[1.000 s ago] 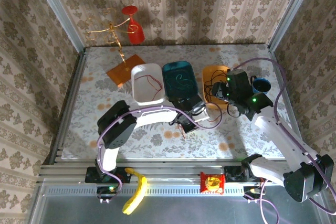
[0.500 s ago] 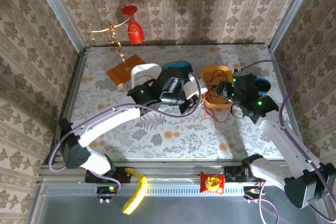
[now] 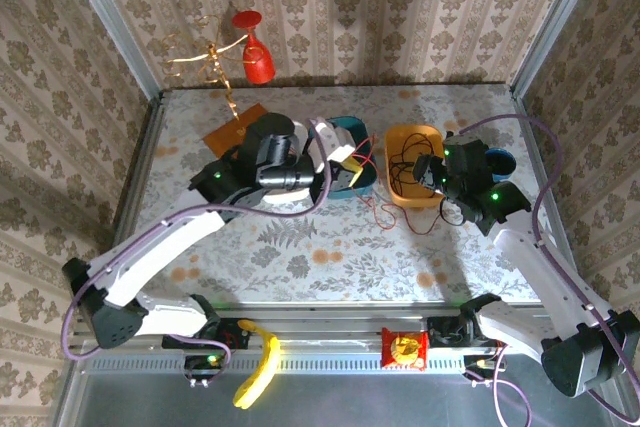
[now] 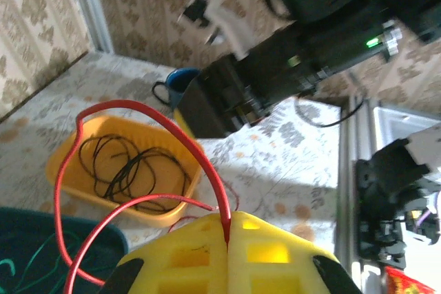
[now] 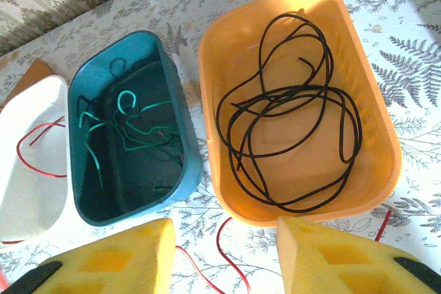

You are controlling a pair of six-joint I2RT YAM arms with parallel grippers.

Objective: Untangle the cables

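Pinching the red cable (image 4: 129, 103) between closed yellow fingers (image 4: 275, 256), the left claw (image 4: 226, 239) holds a loop above the surface (image 5: 427, 135). The right claw (image 5: 224, 239) hangs open over the orange tub (image 5: 210, 122) holding the black cable (image 5: 289, 91); the green cable (image 5: 122, 99) lies in the teal tub (image 5: 187, 163).

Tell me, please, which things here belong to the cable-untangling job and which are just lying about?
Part of the job: red cable, clamped in the jaws of the left gripper; green cable; black cable; white bin; teal bin; orange bin.

Just lying about: red goblet; orange board; blue mug; banana; snack packet.
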